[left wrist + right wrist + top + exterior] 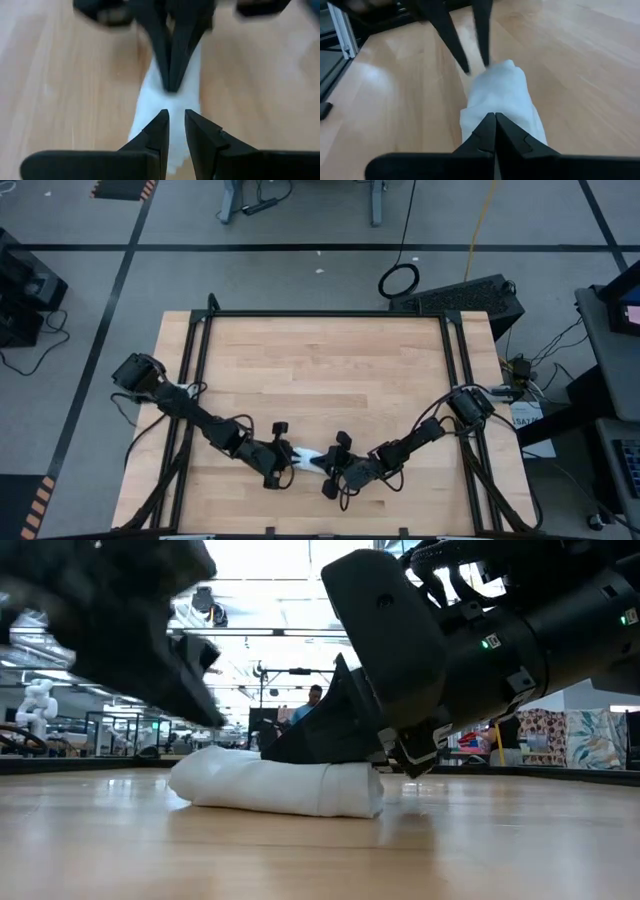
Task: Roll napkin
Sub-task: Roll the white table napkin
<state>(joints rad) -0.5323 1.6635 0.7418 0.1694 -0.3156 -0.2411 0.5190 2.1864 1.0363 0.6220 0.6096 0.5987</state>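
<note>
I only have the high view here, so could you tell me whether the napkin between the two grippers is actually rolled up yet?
Observer: Yes. In the low view the napkin lies on the table as a short, thick roll.
Operator: Thank you. Is the right gripper closed?
Observer: Its own wrist view shows the right gripper shut, fingertips together over the roll's near end.
Operator: And the left one?
Observer: The left gripper has a narrow gap between its fingertips, which sit over the opposite end of the cloth.
</note>
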